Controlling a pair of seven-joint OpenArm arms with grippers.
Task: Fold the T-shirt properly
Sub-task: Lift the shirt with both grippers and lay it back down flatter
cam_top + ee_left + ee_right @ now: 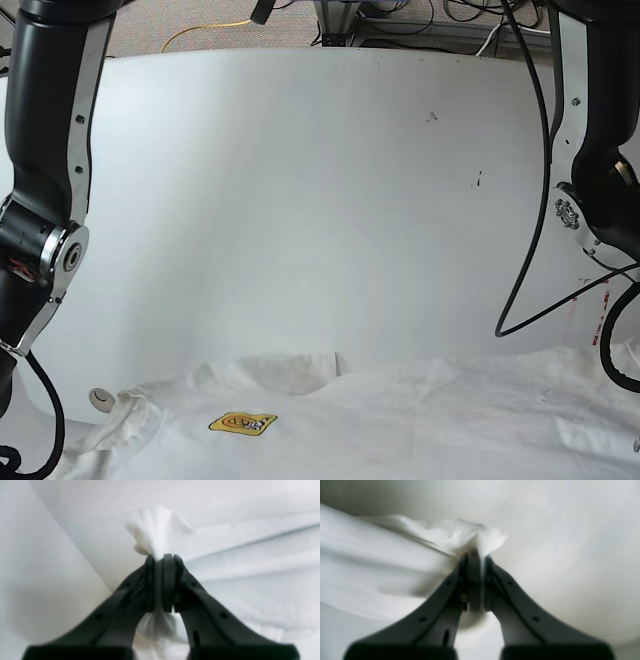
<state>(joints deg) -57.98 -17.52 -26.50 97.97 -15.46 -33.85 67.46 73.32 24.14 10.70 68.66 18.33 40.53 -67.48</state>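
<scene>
The white T-shirt (420,425) is held up by both my grippers above the near part of the table, with its neck opening (292,371) towards the far side and a small yellow-orange logo (243,423) facing up. My left gripper (162,557) is shut on a bunched corner of the white fabric (155,527), with cloth also hanging below the jaws. My right gripper (476,555) is shut on another pinch of the shirt fabric (480,536), which stretches off to the left. Neither gripper shows in the base view. The large circular graphic is hidden.
The white table (320,200) stretches away beyond the shirt. A small white round object (101,399) lies by the shirt's left sleeve. My arms stand at the left side (45,180) and right side (590,150). A black cable (530,200) hangs on the right.
</scene>
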